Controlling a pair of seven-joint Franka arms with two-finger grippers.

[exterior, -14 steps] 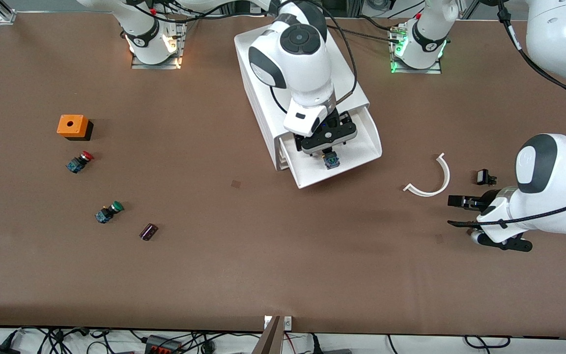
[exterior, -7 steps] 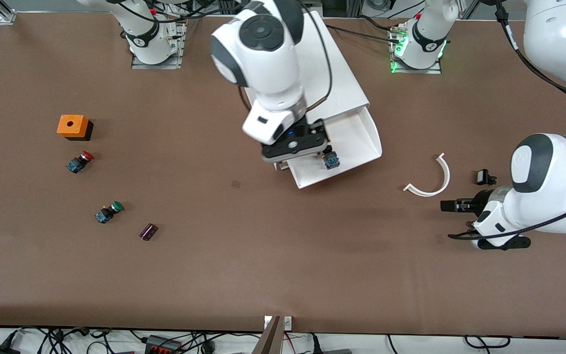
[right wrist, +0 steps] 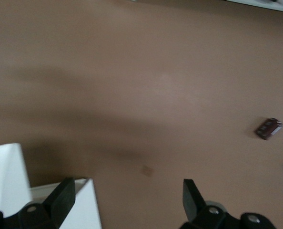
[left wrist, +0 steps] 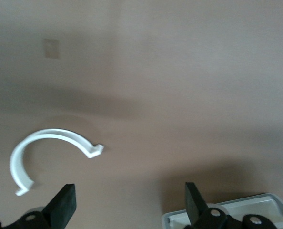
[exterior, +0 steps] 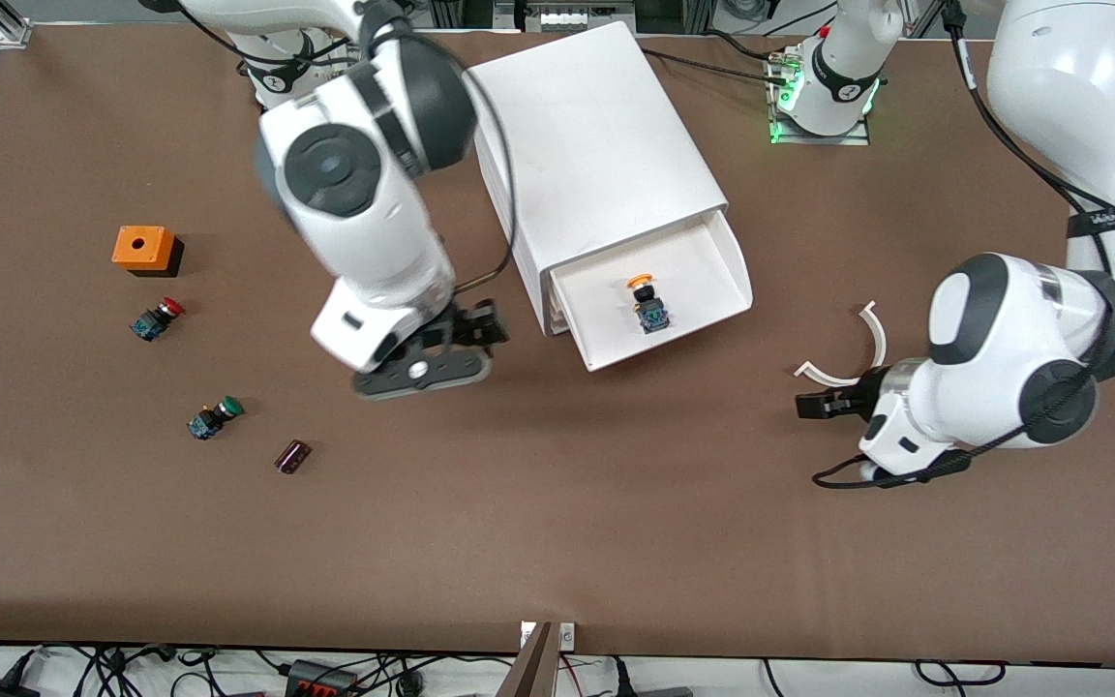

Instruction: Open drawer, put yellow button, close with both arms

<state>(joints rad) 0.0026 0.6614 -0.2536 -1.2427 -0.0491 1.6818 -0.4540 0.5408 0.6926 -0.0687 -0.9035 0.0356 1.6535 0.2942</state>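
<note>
Hovering beside cabinet (exterior: 596, 165), toward right arm's end: right gripper (exterior: 466, 334), jaws spread, empty. Left gripper (exterior: 824, 407), also spread and empty, over table toward left arm's end. Yellow button (exterior: 649, 302) lies in drawer (exterior: 712, 254), pulled out of cabinet. Drawer likely light, thin plastic, free-sliding; push squarely on front lip, both ends.
</note>
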